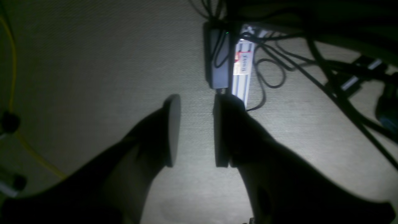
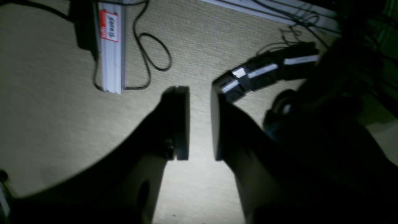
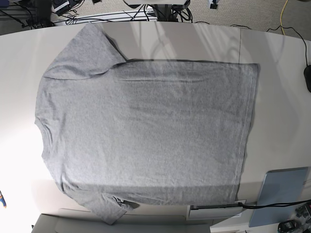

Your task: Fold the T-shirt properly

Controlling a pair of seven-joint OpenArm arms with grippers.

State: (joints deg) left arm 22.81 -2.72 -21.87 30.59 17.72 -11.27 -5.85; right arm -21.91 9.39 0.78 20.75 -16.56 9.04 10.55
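The heather-grey T-shirt (image 3: 146,131) lies spread flat on the white table (image 3: 282,92) in the base view. Its neck points left, its hem right, and one sleeve sits at the top left, the other at the bottom left. Only the tips of my grippers show at the top edge of the base view. In the left wrist view my left gripper (image 1: 197,102) hangs over beige carpet, open, with nothing between its dark fingers (image 1: 172,130). In the right wrist view my right gripper (image 2: 199,93) is open by a narrower gap, also empty above the carpet. Neither wrist view shows the T-shirt.
A grey-blue flat panel (image 3: 281,194) lies at the table's lower right corner. Below the grippers stand an aluminium leg with a red-and-white label (image 1: 244,62) (image 2: 110,46), a power adapter (image 1: 217,59), black cables (image 2: 152,53) and a yellow cable (image 1: 12,62).
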